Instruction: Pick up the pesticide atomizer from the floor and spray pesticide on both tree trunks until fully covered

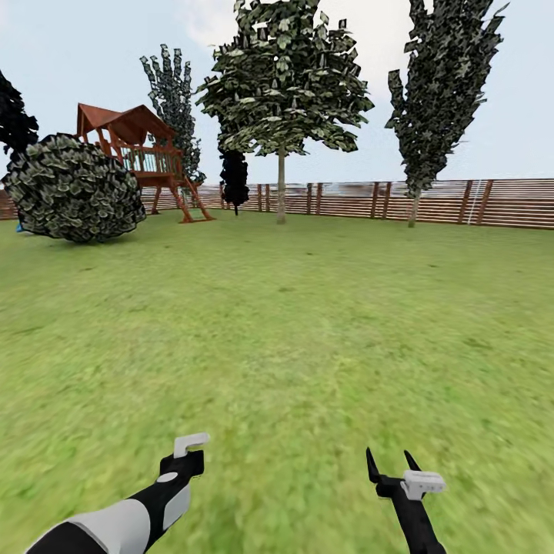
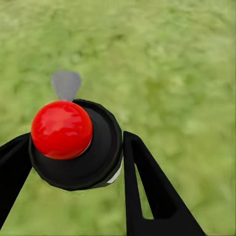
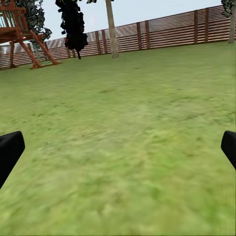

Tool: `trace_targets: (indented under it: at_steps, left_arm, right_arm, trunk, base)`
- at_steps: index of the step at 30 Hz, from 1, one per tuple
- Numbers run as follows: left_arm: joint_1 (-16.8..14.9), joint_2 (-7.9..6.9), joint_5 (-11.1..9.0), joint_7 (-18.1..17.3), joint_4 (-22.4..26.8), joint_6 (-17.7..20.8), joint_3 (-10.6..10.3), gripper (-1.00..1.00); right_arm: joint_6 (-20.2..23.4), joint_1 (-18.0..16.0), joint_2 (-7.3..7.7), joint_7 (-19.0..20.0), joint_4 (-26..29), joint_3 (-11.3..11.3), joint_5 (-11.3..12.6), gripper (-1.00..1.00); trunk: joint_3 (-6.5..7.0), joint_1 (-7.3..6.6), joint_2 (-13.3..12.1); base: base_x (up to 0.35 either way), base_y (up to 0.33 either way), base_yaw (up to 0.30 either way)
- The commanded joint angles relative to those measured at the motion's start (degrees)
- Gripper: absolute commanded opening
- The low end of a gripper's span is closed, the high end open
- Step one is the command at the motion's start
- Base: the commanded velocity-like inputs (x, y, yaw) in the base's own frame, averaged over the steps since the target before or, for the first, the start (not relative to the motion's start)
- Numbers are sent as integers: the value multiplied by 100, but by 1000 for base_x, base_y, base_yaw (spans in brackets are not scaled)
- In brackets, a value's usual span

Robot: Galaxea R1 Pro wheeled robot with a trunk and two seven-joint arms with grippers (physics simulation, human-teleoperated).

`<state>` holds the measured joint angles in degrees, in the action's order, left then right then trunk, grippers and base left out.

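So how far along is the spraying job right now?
Pickup looks done: the left gripper holds the pesticide atomizer over the grass. The right gripper is open and empty. Left to do: the trees stand far off by the fence, with no spraying visible.

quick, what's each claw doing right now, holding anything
left claw: shut on the pesticide atomizer, red top showing between the fingers.
right claw: open, holding nothing, pointed out over the grass.

Slat fence [image 1: 431,201] behind playset [image 1: 142,158] & bush [image 1: 73,188], pale sky.
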<state>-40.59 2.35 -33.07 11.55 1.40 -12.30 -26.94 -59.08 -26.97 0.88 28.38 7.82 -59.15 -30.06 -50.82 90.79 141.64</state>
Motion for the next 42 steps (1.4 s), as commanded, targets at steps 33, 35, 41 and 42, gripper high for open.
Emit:
trace_targets:
  at_steps: [33,35,41,42]
  left_arm:
    - [-1,2,2,6,1,0,-4,-100]
    - [-1,2,2,6,1,0,-4,-100]
    - [-1,-3,2,6,1,0,-4,-100]
    - [-1,-1,2,6,1,0,-4,-100]
  right_arm:
    - [0,1,0,1,0,0,0,100]
    - [1,3,0,1,0,0,0,100]
    - [-2,-1,0,1,0,0,0,100]
    - [-1,1,0,1,0,0,0,100]
  trunk:
    - [0,0,0]
    - [0,0,0]
    - [0,0,0]
    - [0,0,0]
  base:
    - [337,0,0]
    - [337,0,0]
    - [337,0,0]
    - [337,0,0]
